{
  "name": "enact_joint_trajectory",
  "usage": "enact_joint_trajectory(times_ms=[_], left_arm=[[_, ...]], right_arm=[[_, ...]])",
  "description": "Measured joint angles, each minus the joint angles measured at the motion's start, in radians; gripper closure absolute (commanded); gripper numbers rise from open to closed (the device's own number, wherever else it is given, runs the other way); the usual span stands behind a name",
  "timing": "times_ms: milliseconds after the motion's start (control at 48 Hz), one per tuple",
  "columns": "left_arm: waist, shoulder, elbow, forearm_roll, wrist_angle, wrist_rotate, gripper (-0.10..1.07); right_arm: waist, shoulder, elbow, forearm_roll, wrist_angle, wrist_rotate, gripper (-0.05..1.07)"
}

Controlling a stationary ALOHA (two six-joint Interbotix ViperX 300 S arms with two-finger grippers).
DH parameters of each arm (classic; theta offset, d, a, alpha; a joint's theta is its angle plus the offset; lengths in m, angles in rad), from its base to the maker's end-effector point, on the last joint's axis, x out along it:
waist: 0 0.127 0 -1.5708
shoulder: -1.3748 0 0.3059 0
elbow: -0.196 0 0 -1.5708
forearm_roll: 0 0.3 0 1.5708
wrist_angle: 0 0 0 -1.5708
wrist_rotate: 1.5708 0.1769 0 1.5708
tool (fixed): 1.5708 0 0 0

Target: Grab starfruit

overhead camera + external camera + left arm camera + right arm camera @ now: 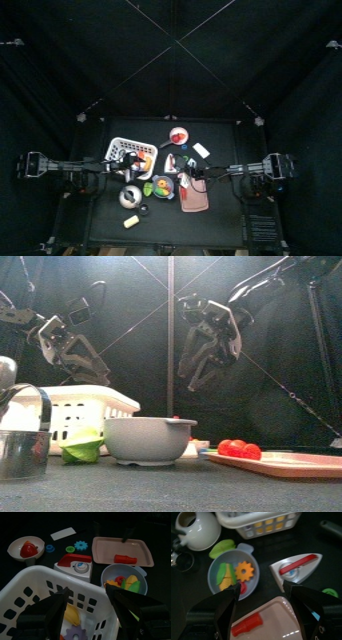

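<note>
A lime-green ridged fruit, which looks like the starfruit (221, 548), lies on the table against the grey bowl (218, 562); in the front view the fruit (83, 451) sits between a metal cup and the bowl (150, 441). My left gripper (90, 612) is open and empty, hanging over the white basket (30, 592), which holds a yellow piece (71, 614). My right gripper (264, 612) is open and empty, above the gap between the bowl, a toy iron (294, 568) and the pink tray (271, 624). Both hang well above the table (67, 361) (201, 356).
The bowl holds yellow, orange and green toy pieces. The pink tray (287, 463) carries a red piece (238, 449). A metal cup (20, 446) stands front left, and a white pan (25, 548) holding a red piece and a white-bladed toy cleaver lie at the back.
</note>
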Motion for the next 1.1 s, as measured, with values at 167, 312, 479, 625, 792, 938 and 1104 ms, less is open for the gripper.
enact_joint_trajectory(times_ms=[167,312,479,625,792,938,1104], left_arm=[[-0.002,0.002,0.0,0.0,0.002,0.0,0.04],[-0.002,0.0,0.0,0.0,0.002,0.0,0.04],[-0.035,-0.014,0.0,0.011,0.037,0.002,0.04],[-0.137,-0.02,-0.015,0.051,0.127,-0.005,0.04],[-0.219,-0.021,-0.106,-0.025,0.336,-0.012,0.04],[-0.225,-0.021,-0.196,-0.137,0.541,-0.018,0.04],[-0.225,-0.017,-0.27,-0.249,0.612,-0.032,0.04]], right_arm=[[0.046,0.049,-0.02,0.02,-0.005,-0.002,0.04],[0.057,0.101,-0.046,0.037,-0.018,0.002,0.04],[0.061,0.129,-0.069,0.037,-0.018,0.002,0.04],[0.061,0.127,-0.071,0.037,-0.018,0.002,0.04],[0.057,0.11,-0.063,0.037,-0.018,0.006,0.04],[0.041,0.074,-0.026,0.035,-0.02,0.006,0.04],[-0.018,0.006,0.029,0.035,-0.037,0.008,0.04]])
